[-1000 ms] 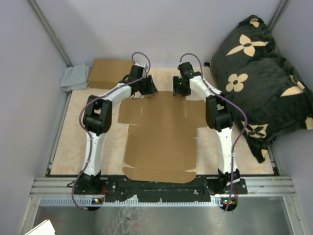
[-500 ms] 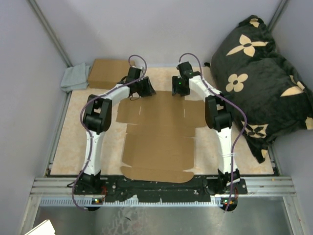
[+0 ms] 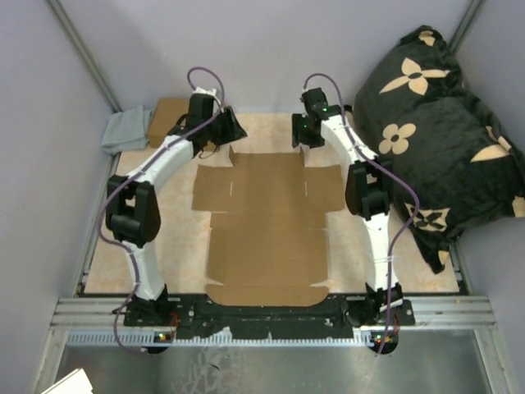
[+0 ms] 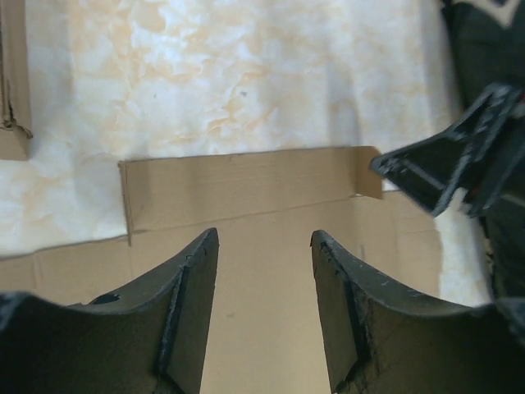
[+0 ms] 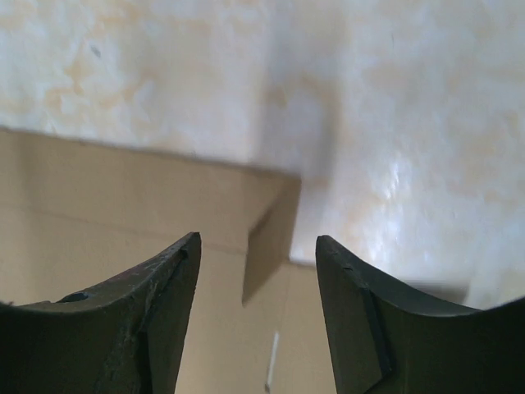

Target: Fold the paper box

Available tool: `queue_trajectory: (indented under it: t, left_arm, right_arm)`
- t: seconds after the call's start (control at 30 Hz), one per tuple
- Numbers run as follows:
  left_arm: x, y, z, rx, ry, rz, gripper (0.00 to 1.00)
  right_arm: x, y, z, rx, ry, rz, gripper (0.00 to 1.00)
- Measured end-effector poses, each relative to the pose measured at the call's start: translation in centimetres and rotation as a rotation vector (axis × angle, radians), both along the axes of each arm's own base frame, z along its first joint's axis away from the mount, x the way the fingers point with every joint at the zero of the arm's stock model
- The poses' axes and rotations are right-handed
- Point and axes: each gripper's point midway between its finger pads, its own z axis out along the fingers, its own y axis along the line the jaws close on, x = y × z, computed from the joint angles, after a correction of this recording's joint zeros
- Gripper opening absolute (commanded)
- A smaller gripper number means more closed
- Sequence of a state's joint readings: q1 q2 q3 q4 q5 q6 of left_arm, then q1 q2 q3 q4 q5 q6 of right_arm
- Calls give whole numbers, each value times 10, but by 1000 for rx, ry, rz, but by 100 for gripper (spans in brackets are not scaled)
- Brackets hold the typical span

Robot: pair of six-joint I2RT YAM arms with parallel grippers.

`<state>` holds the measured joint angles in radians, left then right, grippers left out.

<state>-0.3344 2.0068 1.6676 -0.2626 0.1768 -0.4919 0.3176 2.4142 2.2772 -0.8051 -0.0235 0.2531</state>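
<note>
Left gripper (image 4: 264, 236) and right gripper (image 5: 258, 238), both about half open and empty above the far edge of the paper box (image 3: 267, 230), should pinch it together and lift evenly.

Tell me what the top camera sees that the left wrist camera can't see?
Only the top camera shows the whole flat brown cardboard box and the crumpled grey cloth in the far corner. Only the left wrist camera shows the left gripper open up close, with its black fingers apart and cardboard showing between them. Both show the cardboard and the marbled beige tabletop.
</note>
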Motion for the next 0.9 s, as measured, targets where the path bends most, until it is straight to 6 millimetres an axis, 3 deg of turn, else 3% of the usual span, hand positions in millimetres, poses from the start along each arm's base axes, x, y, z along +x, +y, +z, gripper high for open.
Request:
queue_trajectory:
  t: [0.1,0.2,0.3,0.37,0.47,0.53,0.6,0.73,0.9]
  left_arm:
    - [-15,7,42,-15,-74,4,57]
    - [-41,18,57,-13,-101,9,57]
    - [-82,35,33,14,-54,23,58]
    - [-112,47,3,38,8,34,58]
    - [-153,62,-39,65,110,50,58]
    - [-172,69,-54,70,149,58,58]
    - [-184,73,-59,69,160,63,58]
    - [-192,75,-49,53,129,66,58]
    - [-200,78,-45,46,108,67,58]
  right_arm:
    - [-30,-12,7,-20,34,-9,68]
    - [-75,-28,17,-28,50,-23,73]
    - [-132,-46,25,-18,64,-44,75]
    - [-165,-55,26,-3,64,-57,75]
    - [-206,-63,17,32,86,-69,74]
    - [-231,-65,4,59,116,-74,74]
    - [-249,-66,-10,76,149,-78,74]
    - [-277,-67,-35,102,218,-89,73]
    - [-278,-59,-45,151,223,-85,70]
